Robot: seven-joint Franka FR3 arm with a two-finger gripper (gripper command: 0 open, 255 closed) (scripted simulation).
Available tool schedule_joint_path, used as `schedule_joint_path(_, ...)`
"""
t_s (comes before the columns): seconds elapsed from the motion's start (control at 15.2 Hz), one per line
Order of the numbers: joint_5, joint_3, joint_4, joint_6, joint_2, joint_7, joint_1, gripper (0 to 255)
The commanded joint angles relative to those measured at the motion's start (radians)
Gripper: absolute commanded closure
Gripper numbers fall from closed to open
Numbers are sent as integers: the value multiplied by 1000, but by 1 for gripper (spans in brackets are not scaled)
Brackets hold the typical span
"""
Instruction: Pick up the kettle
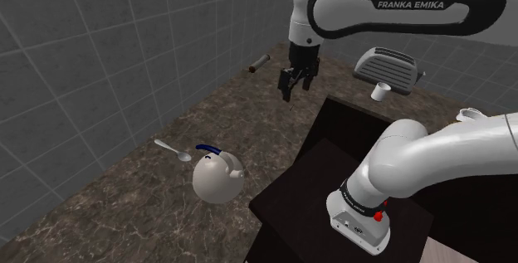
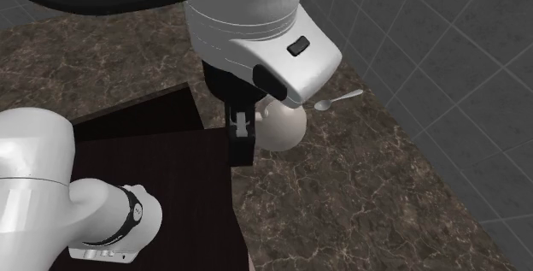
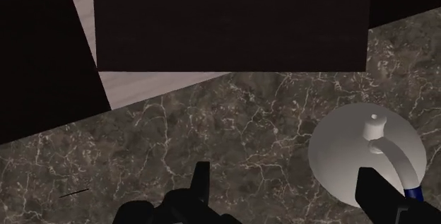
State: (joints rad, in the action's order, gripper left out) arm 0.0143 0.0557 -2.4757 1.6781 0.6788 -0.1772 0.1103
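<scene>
My hand point(image 1: 297, 90) hangs high above the marbled surface point(image 1: 124, 195), spread and holding nothing. The kettle point(image 1: 217, 178) stands down on that surface, well apart from the hand and toward the shoulder view's left, close to the corner of the dark stand point(image 1: 332, 170).

The first risk I see is misalignment. In the wrist view the kettle sits off to one side, right by one of the fingers point(image 3: 374, 194), not in the gap between them. If I drop straight down from here, that finger would probably land on the rounded body or the lid and shove the kettle aside instead of straddling it.

The second is the shape. The body looks smooth and bulbous, likely too broad and too slippery for a side pinch; squeezing it could squirt it out of the jaws. The arched handle point(image 1: 207, 148) on top, partly blue, seems the better target, but it is thin, so if my wrist is turned wrong the jaws would close along it and miss.

Third, clutter. A spoon point(image 1: 172, 148) lies just beside the kettle on the wall side, and a sloppy approach from that direction could knock it away or trap it against the kettle.

Finally, in the second exterior view my own arm covers most of the kettle, so I judge the descent mainly from the wrist camera, and a late correction there could end in a hard contact.
</scene>
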Motion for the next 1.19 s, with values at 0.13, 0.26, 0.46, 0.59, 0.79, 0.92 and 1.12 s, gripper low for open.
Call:
schedule_joint_path(0.13, 29, 38, -22, 107, -105, -8, 35, 0)
schedule_joint_path(0.26, 44, 59, -29, 158, -158, -14, 52, 0)
schedule_joint_path(0.46, 63, 91, -31, 234, -245, -22, 78, 0)
schedule_joint_path(0.59, 73, 113, -28, 283, -307, -28, 94, 0)
schedule_joint_path(0.79, 83, 145, -14, 354, -405, -39, 118, 0)
schedule_joint_path(0.92, 86, 165, 1, 399, -473, -47, 133, 0)
schedule_joint_path(1.12, 84, 195, 30, 461, -578, -61, 154, 0)
